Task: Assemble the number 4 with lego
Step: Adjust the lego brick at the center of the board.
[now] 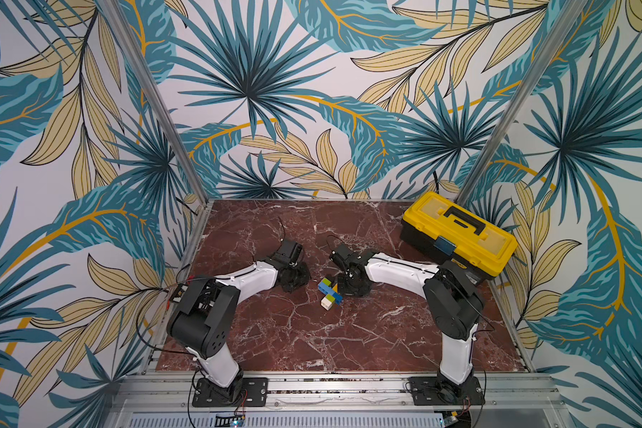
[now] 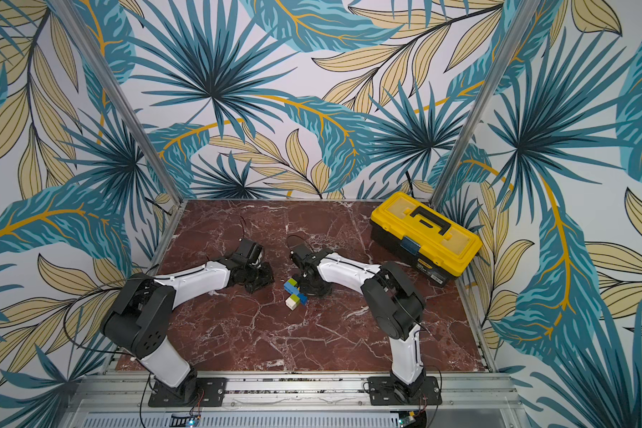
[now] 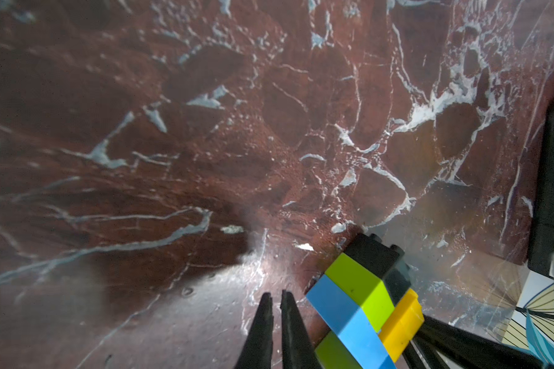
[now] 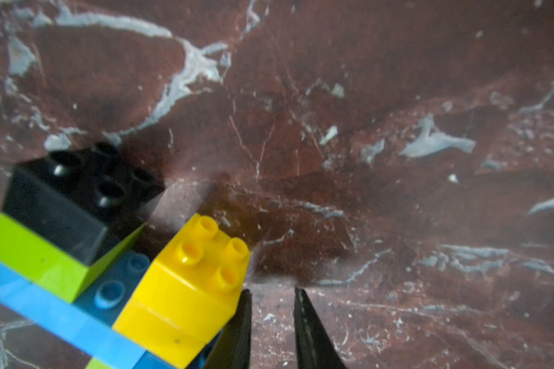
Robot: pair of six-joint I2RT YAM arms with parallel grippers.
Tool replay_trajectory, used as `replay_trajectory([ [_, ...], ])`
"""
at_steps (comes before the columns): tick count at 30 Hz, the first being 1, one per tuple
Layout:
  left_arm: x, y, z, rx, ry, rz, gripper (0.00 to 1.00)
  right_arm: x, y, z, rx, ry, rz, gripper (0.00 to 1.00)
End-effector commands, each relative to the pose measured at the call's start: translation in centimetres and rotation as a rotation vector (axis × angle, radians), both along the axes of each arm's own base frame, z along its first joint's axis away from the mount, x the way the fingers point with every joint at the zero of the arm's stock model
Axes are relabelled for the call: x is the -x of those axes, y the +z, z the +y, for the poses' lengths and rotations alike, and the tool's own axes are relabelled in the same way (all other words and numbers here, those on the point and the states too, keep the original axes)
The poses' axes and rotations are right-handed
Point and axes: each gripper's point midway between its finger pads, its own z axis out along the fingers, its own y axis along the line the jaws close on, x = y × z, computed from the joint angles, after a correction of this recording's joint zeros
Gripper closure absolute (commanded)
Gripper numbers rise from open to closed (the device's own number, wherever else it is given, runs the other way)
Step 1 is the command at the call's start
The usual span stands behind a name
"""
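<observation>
The joined lego figure (image 1: 330, 292) (image 2: 295, 292) lies flat mid-table between both arms, with a white brick (image 1: 326, 304) at its near end. The right wrist view shows black (image 4: 77, 191) on lime-green (image 4: 36, 255), a light-blue bar (image 4: 61, 316), dark blue (image 4: 115, 281) and a yellow brick (image 4: 186, 297). My right gripper (image 4: 272, 290) (image 1: 343, 289) is down beside the yellow brick, fingers drawn in, only bare table in the small gap at their tips. My left gripper (image 3: 275, 295) (image 1: 301, 276) is shut and empty, just left of the light-blue bar (image 3: 343, 316).
A big yellow toolbox (image 1: 460, 233) (image 2: 427, 237) with a black handle stands shut at the back right corner. The red marble tabletop (image 1: 293, 333) is fenced by aluminium rails, and both arm bases sit at its front edge.
</observation>
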Motion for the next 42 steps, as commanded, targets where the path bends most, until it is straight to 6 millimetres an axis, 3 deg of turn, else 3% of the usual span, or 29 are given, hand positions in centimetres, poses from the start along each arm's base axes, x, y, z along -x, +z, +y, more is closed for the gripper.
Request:
replay_trajectory([
  [1, -0.7, 1.1, -0.5, 0.029, -0.018, -0.045, 0.89, -0.7, -0.1, 0.2, 0.002, 0.024, 0.020, 0.74],
  [8, 0.6, 0.7, 0.6, 0.011, -0.003, -0.036, 0.90, -2.4, -0.2, 2.0, -0.013, 0.093, 0.043, 0.75],
  [13, 1.4, 0.5, 1.1, 0.002, -0.001, -0.030, 0.89, -3.0, -0.1, 1.4, 0.009, 0.087, 0.044, 0.76],
  [15, 1.6, 0.6, 1.3, -0.001, 0.002, -0.030, 0.90, -3.2, 0.8, 0.8, 0.014, 0.077, 0.019, 0.76],
  [18, 1.9, 1.5, 1.5, -0.004, 0.000, -0.041, 0.90, -3.6, 3.7, -0.3, 0.020, 0.067, -0.058, 0.74],
  [23, 1.4, 6.9, 2.9, -0.069, -0.005, -0.157, 0.86, -4.0, 12.0, -3.5, 0.052, 0.044, -0.303, 0.56],
  [28, 0.4, 15.4, 6.1, -0.166, 0.035, -0.349, 0.77, -2.2, 21.0, -9.4, 0.102, -0.050, -0.604, 0.42],
  [30, 0.0, 19.5, 8.1, -0.222, 0.085, -0.477, 0.68, -0.8, 23.4, -12.1, 0.128, -0.087, -0.726, 0.27],
  [31, -0.1, 21.0, 9.1, -0.255, 0.113, -0.538, 0.63, -0.2, 24.2, -13.1, 0.138, -0.090, -0.770, 0.05],
  [33, -0.2, 24.4, 11.8, -0.355, 0.186, -0.688, 0.50, 1.2, 24.6, -15.3, 0.184, -0.095, -0.834, 0.01],
  [35, -0.4, 26.3, 13.9, -0.478, 0.232, -0.823, 0.42, 2.0, 24.2, -17.4, 0.249, -0.136, -0.882, 0.01],
  [37, -0.7, 26.7, 16.3, -0.622, 0.316, -0.914, 0.35, 2.7, 22.1, -19.2, 0.323, -0.178, -0.909, 0.01],
  [40, -1.0, 24.8, 20.2, -0.787, 0.476, -0.984, 0.28, 3.0, 18.8, -20.5, 0.456, -0.101, -0.941, 0.01],
  [42, -1.6, 21.8, 22.8, -0.856, 0.529, -0.966, 0.25, 3.2, 17.4, -22.7, 0.541, -0.216, -0.966, 0.01],
])
